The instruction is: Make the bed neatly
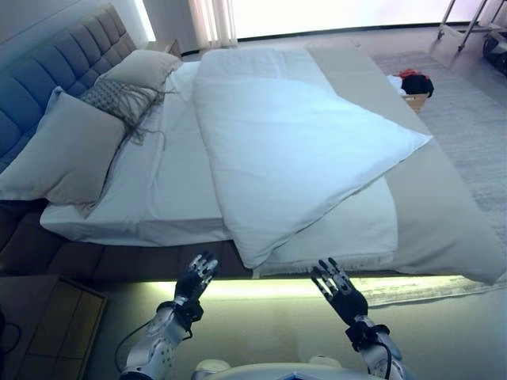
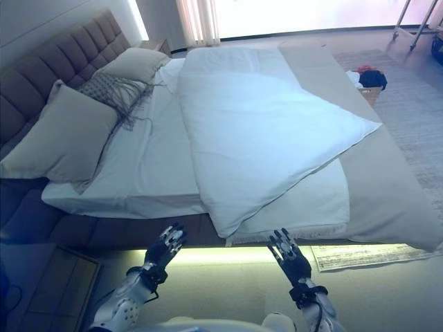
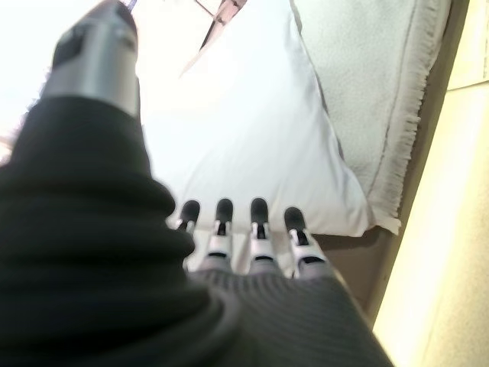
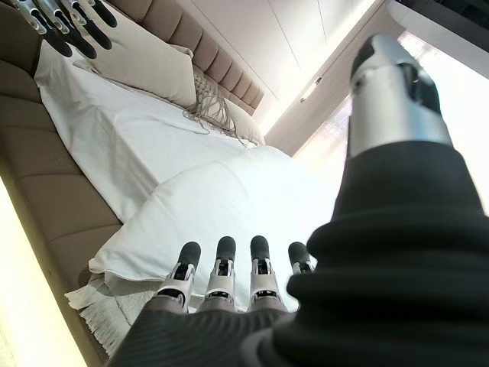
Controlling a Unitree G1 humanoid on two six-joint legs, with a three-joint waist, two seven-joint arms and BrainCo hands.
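Note:
A white duvet (image 1: 293,134) lies folded diagonally on the bed, one corner hanging over the near edge (image 1: 252,257) and another pointing right (image 1: 424,141). Under it lie a white sheet (image 1: 162,190) and a beige fringed blanket (image 1: 444,214). My left hand (image 1: 196,277) is open, fingers straight, just below the mattress edge, left of the hanging corner. My right hand (image 1: 339,291) is open, below the blanket's fringe, right of that corner. Neither touches the bedding. The duvet corner also shows in the left wrist view (image 3: 336,206) and the right wrist view (image 4: 153,237).
Three pillows (image 1: 67,150) lie against the padded headboard (image 1: 47,71) on the left. A wooden nightstand (image 1: 47,324) stands at lower left. A basket with dark and red clothes (image 1: 412,83) sits on the rug beyond the bed. A lit strip runs under the bed frame (image 1: 277,286).

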